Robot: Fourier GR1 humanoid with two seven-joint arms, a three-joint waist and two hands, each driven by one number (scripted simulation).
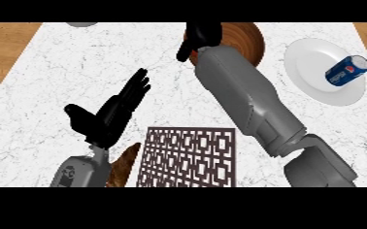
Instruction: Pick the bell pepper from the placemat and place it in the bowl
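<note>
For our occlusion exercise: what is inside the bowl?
The bowl's right part shows bare wood. The right hand, holding an orange pepper, covers its left part; anything beneath is hidden.

Only one cam here, parked up at head height and staring steeply down at the white counter (pixel 72 68), close enough that the right forearm (pixel 243 97) pokes in from 5 o'clock and the left forearm (pixel 77 172) from 7, placemat (pixel 188 157) at 6, bowl (pixel 249 41) near 12.
</note>
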